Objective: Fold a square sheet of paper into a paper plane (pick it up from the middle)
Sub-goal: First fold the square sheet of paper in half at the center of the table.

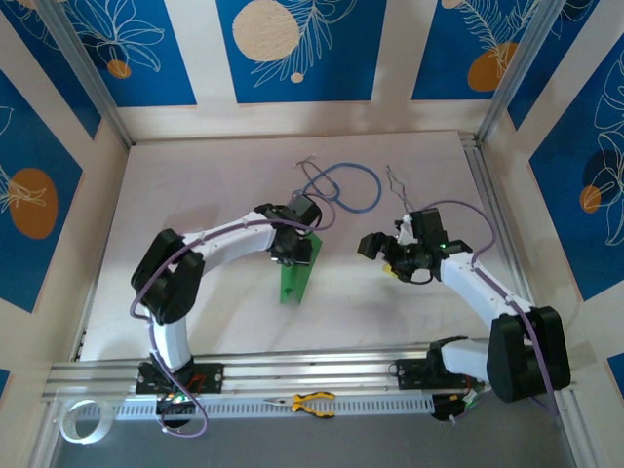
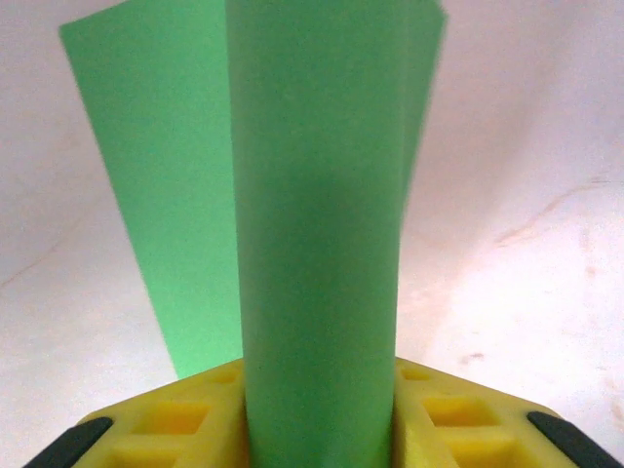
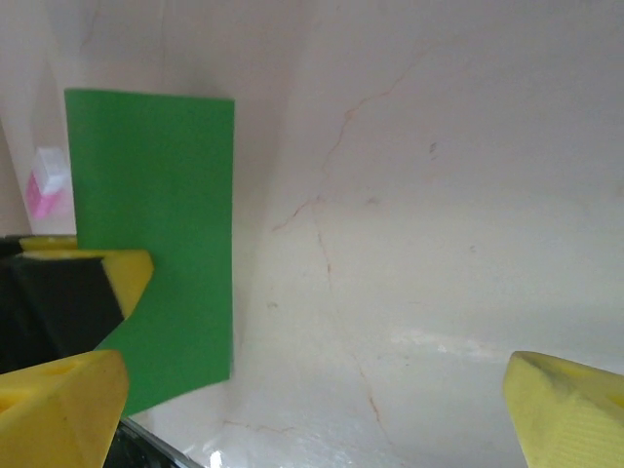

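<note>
Sheet — green, prob. folded double — pinched in L jaws; R jaws wide, empty, near.

A white worktop lies inside a three-sided booth. The back wall, left wall and right wall carry deep blue panels with thin white leaf drawings and orange or cream discs, set apart by pale cream strips. Slanted metal posts stand at the two far corners of the worktop. A ribbed metal rail runs along its near edge, with a grey strip below it. Close up, the white surface shows faint brown hairline marks. The light is soft and even, and the shadows are weak.
</note>
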